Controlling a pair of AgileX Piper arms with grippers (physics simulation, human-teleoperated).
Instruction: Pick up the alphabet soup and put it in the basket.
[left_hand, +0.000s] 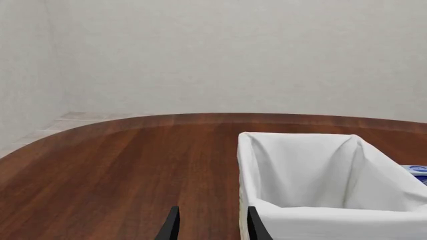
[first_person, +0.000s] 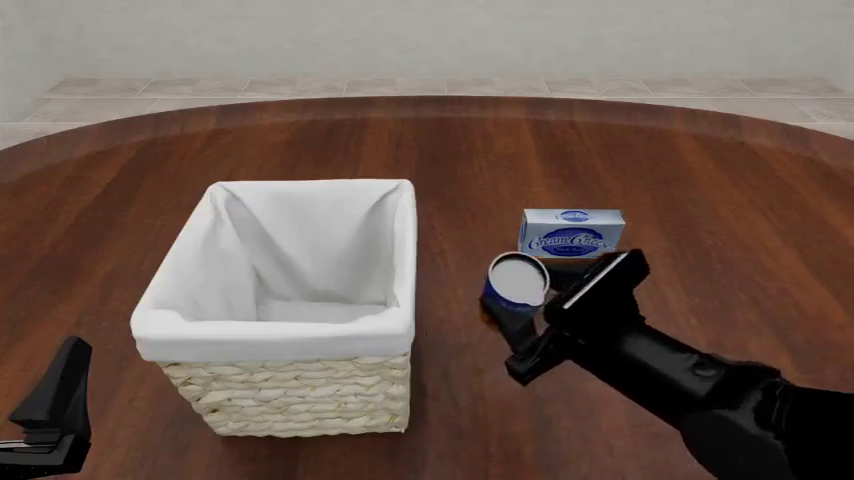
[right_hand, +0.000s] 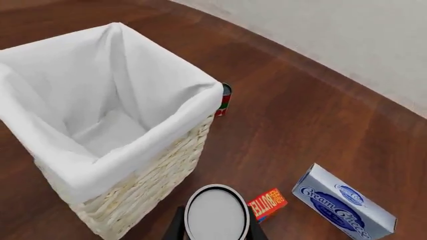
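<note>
The alphabet soup, a small can with a silvery-white top and blue side, is held off the table just right of the basket, with my right gripper shut on it. The right wrist view looks down on the can's top between the fingers, with the basket's cloth-lined rim close beside it. The cream wicker basket stands upright, and only white lining shows inside. My left gripper hovers near the table's front left corner, open and holding nothing. Its two dark fingertips point past the basket's rim.
A blue-and-white box lies just behind the held can. A small red-orange box sits on the table below the can, next to the blue-and-white box. Another small can peeks out at the basket's far corner.
</note>
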